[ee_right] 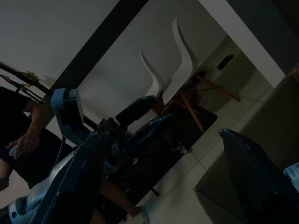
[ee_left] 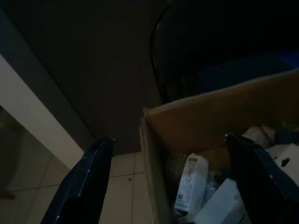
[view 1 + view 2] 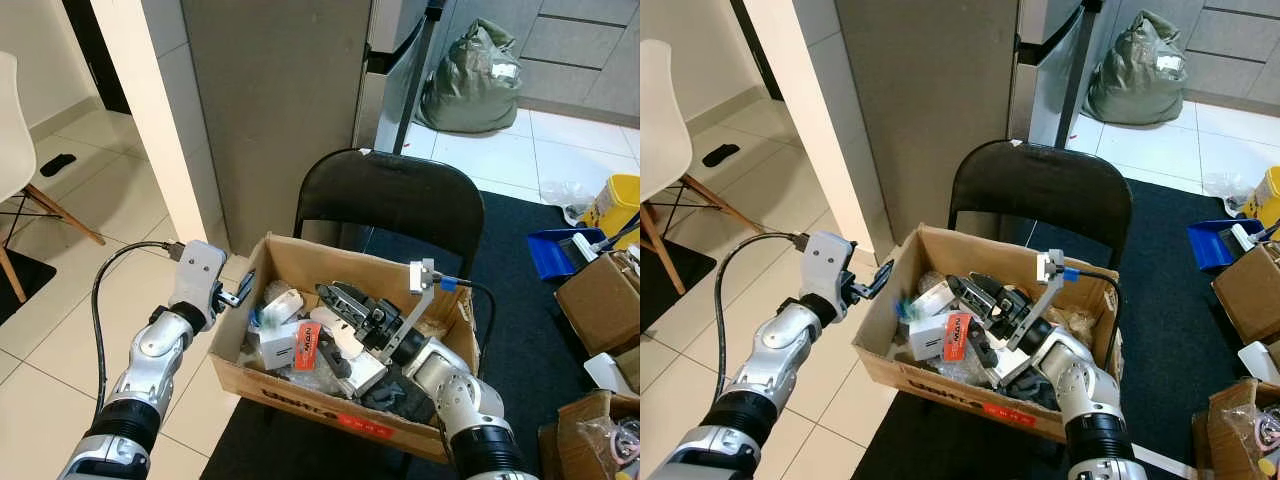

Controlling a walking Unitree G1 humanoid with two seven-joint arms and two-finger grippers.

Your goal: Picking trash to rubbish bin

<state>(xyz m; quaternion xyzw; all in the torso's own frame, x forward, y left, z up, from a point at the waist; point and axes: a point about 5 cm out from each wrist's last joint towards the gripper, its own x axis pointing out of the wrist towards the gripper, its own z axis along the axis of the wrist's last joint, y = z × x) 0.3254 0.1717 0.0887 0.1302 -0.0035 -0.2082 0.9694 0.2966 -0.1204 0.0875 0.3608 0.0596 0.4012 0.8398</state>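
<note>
Trash (image 3: 300, 345) lies heaped in a cardboard box (image 3: 300, 392) resting on a black chair (image 3: 390, 200). Right gripper (image 3: 340, 300) hovers inside the box above the heap, fingers spread and empty; left gripper (image 3: 243, 288), also spread, straddles the box's left wall.

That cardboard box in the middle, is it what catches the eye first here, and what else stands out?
Yes: the open cardboard box, crammed with trash, sits on a black folding chair right before the robot. The right gripper reaches over the trash with its fingers open, while the left gripper hovers open at the box's left wall. Behind, a stuffed green bag slumps on the tiled floor.
</note>
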